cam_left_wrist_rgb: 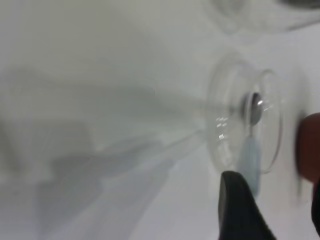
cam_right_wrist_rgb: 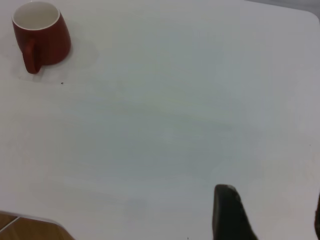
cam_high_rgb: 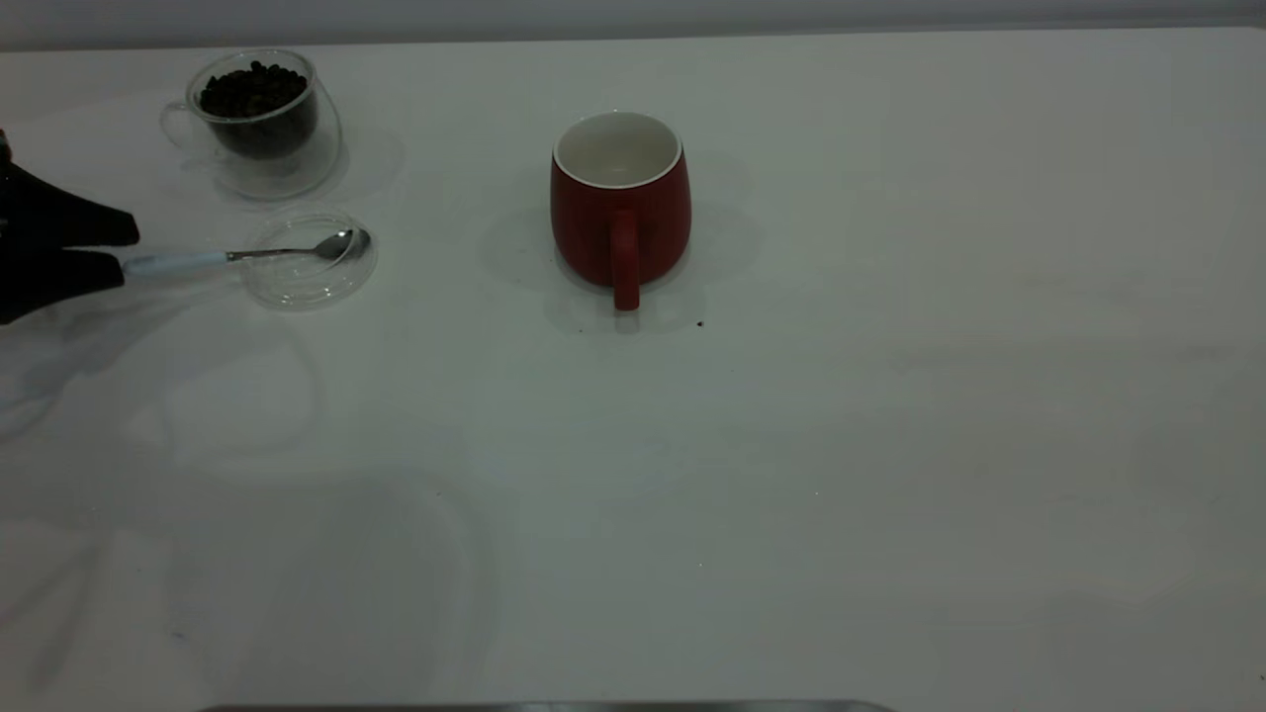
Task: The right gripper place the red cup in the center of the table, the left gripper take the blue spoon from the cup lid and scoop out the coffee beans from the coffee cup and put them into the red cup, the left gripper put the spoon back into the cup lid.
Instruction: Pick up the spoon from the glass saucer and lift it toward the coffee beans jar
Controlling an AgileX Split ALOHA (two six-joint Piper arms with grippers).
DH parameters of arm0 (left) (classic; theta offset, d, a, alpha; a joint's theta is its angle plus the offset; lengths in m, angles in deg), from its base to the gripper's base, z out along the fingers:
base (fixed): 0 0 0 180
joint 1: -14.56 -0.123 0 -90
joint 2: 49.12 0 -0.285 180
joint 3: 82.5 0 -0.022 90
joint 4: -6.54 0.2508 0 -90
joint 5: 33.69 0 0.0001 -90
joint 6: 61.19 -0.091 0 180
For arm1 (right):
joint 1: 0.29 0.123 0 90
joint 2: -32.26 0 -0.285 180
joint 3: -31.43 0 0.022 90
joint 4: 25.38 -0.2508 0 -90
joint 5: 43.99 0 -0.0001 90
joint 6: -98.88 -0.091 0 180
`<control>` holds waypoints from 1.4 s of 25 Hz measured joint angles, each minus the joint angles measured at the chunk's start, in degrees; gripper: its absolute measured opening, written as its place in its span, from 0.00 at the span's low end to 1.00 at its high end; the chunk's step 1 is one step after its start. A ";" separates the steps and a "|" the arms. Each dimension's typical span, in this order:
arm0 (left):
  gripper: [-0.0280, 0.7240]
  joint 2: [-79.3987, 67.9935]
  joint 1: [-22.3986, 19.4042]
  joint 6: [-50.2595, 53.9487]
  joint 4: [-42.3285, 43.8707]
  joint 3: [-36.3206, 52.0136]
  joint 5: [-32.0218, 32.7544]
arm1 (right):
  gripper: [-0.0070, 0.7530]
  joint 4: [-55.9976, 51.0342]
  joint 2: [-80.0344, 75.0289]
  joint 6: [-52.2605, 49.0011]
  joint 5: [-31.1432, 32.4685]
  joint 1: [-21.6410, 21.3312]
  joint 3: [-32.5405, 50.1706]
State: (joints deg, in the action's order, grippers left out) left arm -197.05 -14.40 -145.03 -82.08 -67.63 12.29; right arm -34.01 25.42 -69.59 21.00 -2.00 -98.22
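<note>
The red cup (cam_high_rgb: 620, 213) stands upright near the middle of the table (cam_high_rgb: 791, 445), handle toward the camera, its white inside bare. At the far left, the clear coffee cup (cam_high_rgb: 259, 119) holds coffee beans (cam_high_rgb: 252, 91). In front of it lies the cup lid (cam_high_rgb: 297, 297) with the blue spoon (cam_high_rgb: 247, 255) resting across it, bowl in the lid, pale handle sticking out left. My left gripper (cam_high_rgb: 124, 250) is open at the handle's end, one finger on each side. In the left wrist view the spoon (cam_left_wrist_rgb: 249, 162) lies just ahead of the left gripper (cam_left_wrist_rgb: 272, 200). The right gripper (cam_right_wrist_rgb: 272, 212) is open and holds nothing, far from the cup (cam_right_wrist_rgb: 42, 35).
A single dark speck (cam_high_rgb: 701, 323) lies on the table just right of the red cup's handle. The table's edge and corner (cam_right_wrist_rgb: 30, 217) show in the right wrist view. The right arm does not show in the exterior view.
</note>
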 joint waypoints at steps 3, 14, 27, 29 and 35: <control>0.59 -0.05 0.00 0.74 2.48 0.00 -2.16 | 0.59 0.00 0.00 0.00 0.00 0.00 0.00; 0.59 -3.23 0.62 0.13 -0.97 -0.23 -1.82 | 0.59 0.00 0.00 0.00 0.00 0.00 0.00; 0.59 -4.68 2.07 -1.16 -4.03 -3.44 1.16 | 0.59 0.00 0.00 0.00 0.00 0.00 0.00; 0.59 -4.68 2.18 -1.22 -4.03 -3.44 1.22 | 0.59 0.00 0.00 0.00 0.00 0.00 0.00; 0.59 -4.68 2.24 -1.51 -4.18 -3.44 1.22 | 0.59 0.00 0.00 0.00 0.00 0.00 0.00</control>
State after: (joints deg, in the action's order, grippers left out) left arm -201.73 -12.16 -146.54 -86.26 -71.06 13.51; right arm -34.01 25.42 -69.59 21.00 -2.00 -98.22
